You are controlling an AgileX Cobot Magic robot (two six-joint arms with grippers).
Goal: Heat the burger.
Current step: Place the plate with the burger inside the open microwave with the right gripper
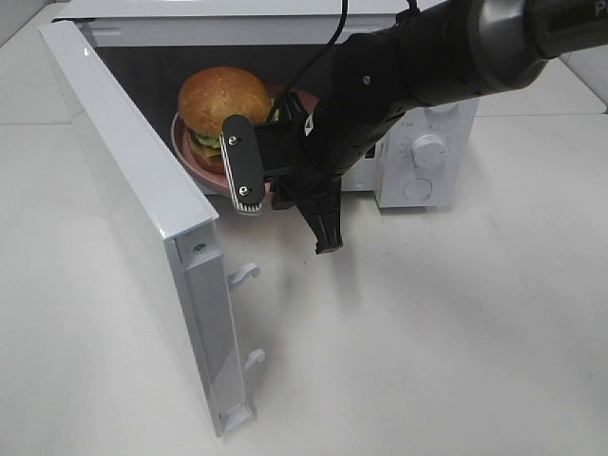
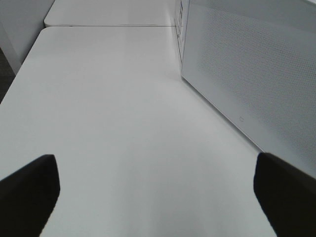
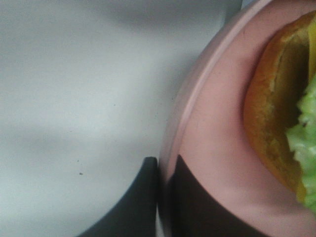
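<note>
The left gripper [image 2: 158, 197] gapes wide and empty above the white tabletop [image 2: 123, 123], and upper centre the one glossy golden-bunned round burger [image 1: 223, 103] sits on one pink round plate [image 1: 195, 157] at the mouth of the open white microwave oven [image 1: 427, 142], just beyond the right gripper [image 3: 162, 170], which is pinched on the plate rim, its black arm [image 1: 427, 57] slanting down from upper right

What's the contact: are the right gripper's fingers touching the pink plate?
Touching. The right wrist view shows the fingers of the right gripper closed on both sides of the pink plate at its rim, no gap.
</note>
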